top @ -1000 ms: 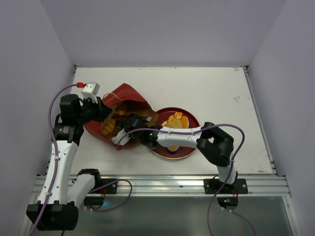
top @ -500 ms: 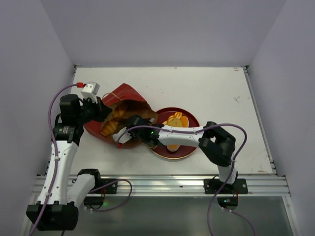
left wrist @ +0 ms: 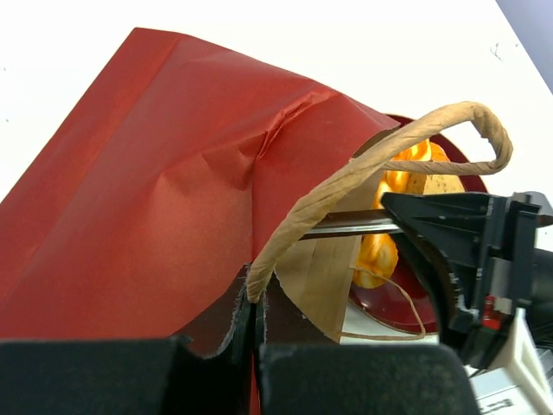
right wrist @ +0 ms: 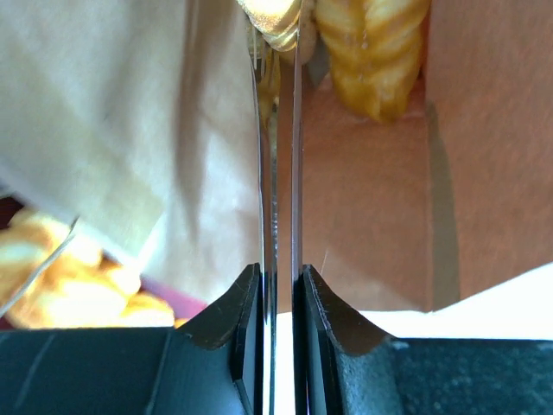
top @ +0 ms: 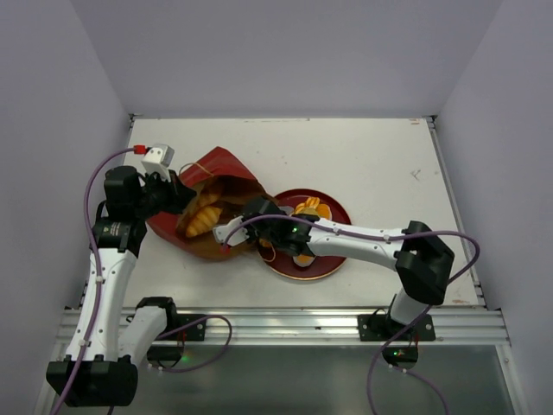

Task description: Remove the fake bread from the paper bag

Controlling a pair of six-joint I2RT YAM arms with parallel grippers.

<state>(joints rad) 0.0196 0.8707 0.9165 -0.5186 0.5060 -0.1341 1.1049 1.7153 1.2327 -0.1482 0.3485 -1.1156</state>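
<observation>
The paper bag lies on its side, dark red outside and brown inside, mouth toward the plate. Golden breads lie inside it. My left gripper is shut on the bag's rim and tan cord handle, and its jaws hold the mouth up. My right gripper sits at the bag's mouth, shut on thin metal tongs. The tong tips meet a golden bread piece inside the bag, beside a twisted bread. My right gripper shows nearly closed jaws.
A round dark-red plate sits right of the bag with several orange breads on it; they also show in the left wrist view. The second cord handle hangs loose over the plate's rim. White walls enclose the table.
My right gripper has shifted right and slightly back along the bag's mouth, and the right elbow has swung out to the right. The left arm has held still with the bag.
</observation>
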